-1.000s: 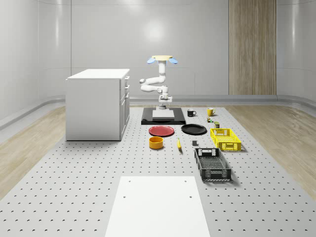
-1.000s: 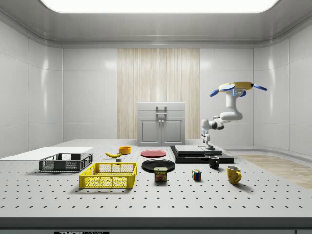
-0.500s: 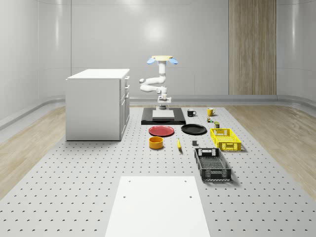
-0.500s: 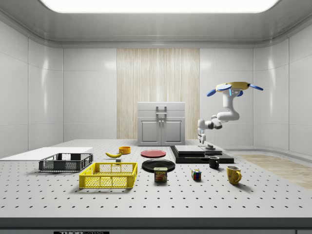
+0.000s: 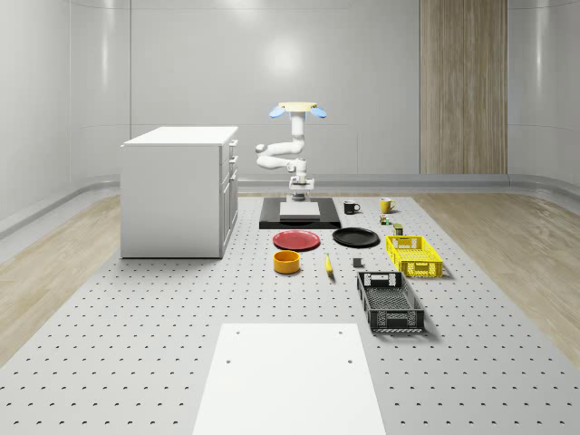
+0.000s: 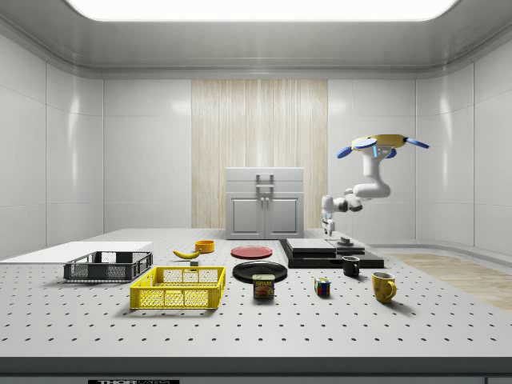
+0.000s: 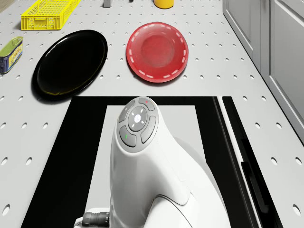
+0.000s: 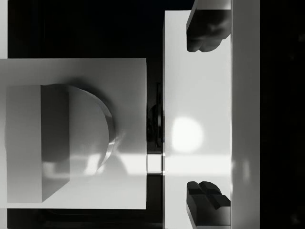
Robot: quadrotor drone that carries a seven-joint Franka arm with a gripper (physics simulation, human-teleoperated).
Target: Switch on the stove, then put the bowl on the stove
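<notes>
Hovering drone over stove, gripper above it, bowl well apart

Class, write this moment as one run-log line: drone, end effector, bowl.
drone: hovering over stove | end effector: above stove, open, empty | bowl: on table, not yet moved

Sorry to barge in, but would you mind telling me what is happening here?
The drone hovers above the far end of the stove, its arm bent down so the open gripper hangs just over the stove's plate, beside the knob. The orange bowl sits on the table in front of the red plate, untouched.
</notes>
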